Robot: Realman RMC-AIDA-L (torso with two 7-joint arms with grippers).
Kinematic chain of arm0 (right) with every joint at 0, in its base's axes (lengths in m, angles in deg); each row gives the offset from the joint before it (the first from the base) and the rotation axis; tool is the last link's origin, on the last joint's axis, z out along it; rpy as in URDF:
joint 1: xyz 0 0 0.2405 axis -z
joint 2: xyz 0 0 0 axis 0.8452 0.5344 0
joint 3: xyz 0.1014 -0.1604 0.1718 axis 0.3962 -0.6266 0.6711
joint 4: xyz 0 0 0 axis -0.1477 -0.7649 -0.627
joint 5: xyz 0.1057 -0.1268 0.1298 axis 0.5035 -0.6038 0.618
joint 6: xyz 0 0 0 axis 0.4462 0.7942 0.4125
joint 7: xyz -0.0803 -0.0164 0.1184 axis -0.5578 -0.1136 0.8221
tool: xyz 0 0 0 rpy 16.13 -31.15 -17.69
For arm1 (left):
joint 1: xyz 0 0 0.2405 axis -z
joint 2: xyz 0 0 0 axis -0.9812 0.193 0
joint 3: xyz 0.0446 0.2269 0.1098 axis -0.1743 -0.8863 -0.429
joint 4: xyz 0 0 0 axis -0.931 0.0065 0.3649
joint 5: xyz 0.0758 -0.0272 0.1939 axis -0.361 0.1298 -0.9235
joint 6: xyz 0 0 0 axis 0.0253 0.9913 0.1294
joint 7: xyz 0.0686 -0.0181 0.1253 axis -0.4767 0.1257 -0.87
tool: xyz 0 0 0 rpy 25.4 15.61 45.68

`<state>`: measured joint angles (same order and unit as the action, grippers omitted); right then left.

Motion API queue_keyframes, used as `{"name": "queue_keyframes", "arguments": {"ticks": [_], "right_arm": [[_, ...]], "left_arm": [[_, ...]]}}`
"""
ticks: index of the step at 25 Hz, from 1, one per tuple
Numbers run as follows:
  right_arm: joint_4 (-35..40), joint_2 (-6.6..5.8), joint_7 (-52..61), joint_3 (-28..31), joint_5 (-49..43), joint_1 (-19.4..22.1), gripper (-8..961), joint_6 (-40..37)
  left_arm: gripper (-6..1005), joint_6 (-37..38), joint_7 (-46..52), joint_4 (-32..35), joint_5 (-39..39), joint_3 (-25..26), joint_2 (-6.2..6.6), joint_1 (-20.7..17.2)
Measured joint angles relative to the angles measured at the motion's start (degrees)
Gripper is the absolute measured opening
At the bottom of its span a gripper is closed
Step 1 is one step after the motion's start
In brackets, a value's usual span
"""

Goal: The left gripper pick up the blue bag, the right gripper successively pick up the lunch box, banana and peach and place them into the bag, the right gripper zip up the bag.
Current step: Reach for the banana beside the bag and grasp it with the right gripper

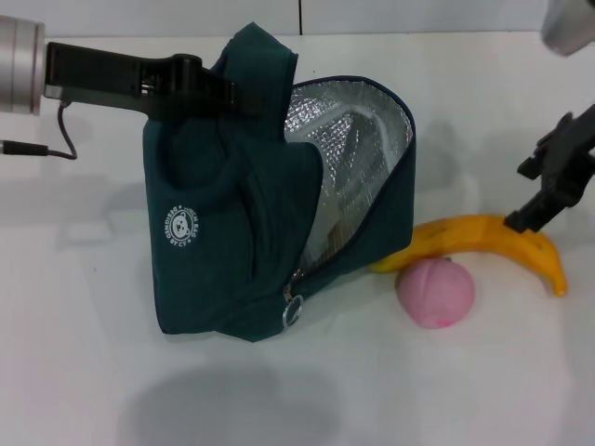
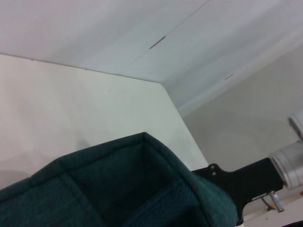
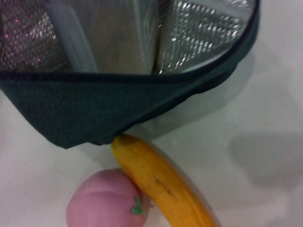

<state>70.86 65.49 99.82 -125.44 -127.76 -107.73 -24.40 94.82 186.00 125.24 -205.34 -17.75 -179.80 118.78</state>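
The blue bag [image 1: 223, 232] hangs tilted above the table, its open mouth with silver lining facing right. My left gripper [image 1: 232, 91] is shut on its handle at the top; the left wrist view shows bag fabric [image 2: 118, 189], the table and the wall. The clear lunch box [image 3: 104, 42] lies inside the bag. The yellow banana [image 1: 493, 243] lies on the table right of the bag, one end under the bag's lower edge [image 3: 156, 179]. The pink peach [image 1: 435, 291] rests against its near side [image 3: 104, 201]. My right gripper [image 1: 521, 197] is open just above the banana's right half.
The white table [image 1: 93, 372] spreads all around the bag. A black cable [image 1: 56, 139] trails from the left arm at the far left. The table's far edge and a wall run along the back.
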Motion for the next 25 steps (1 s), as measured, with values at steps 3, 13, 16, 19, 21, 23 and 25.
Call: {"name": "queue_keyframes", "arguments": {"ticks": [3, 13, 16, 19, 21, 23, 25], "right_arm": [[-3.1, 0.34, -0.64, -0.04, -0.35, -0.24, 806, 1.27], [-9.12, 2.0, -0.61, -1.16, -3.17, -0.18, 799, 6.5], [-10.44, 2.01, -0.62, -1.39, -3.17, -0.17, 797, 7.8], [-11.58, 2.03, -0.64, -2.08, -3.12, -0.17, 795, 9.38], [-11.96, 2.05, -0.64, -2.58, -3.04, -0.05, 793, 10.2], [-12.12, 2.14, -0.64, -2.76, -2.95, 0.2, 792, 11.02], [-12.43, 2.31, -0.64, -2.84, -2.79, 0.42, 790, 11.99]], "left_arm": [[57, -0.01, 0.01, 0.0, 0.01, 0.0, -0.01, 0.0], [58, -0.01, -0.27, 0.0, 0.01, -0.01, -0.13, 0.0], [58, -0.01, -0.29, 0.0, 0.01, -0.12, -0.18, 0.0], [58, -0.01, -0.31, 0.0, 0.01, -0.14, -0.21, 0.0], [58, -0.01, -0.32, 0.0, 0.0, -0.11, -0.2, 0.0], [59, -0.01, -0.35, 0.0, 0.0, -0.12, -0.2, 0.0], [59, -0.01, -0.38, 0.0, -0.01, -0.15, -0.19, 0.07]]}}
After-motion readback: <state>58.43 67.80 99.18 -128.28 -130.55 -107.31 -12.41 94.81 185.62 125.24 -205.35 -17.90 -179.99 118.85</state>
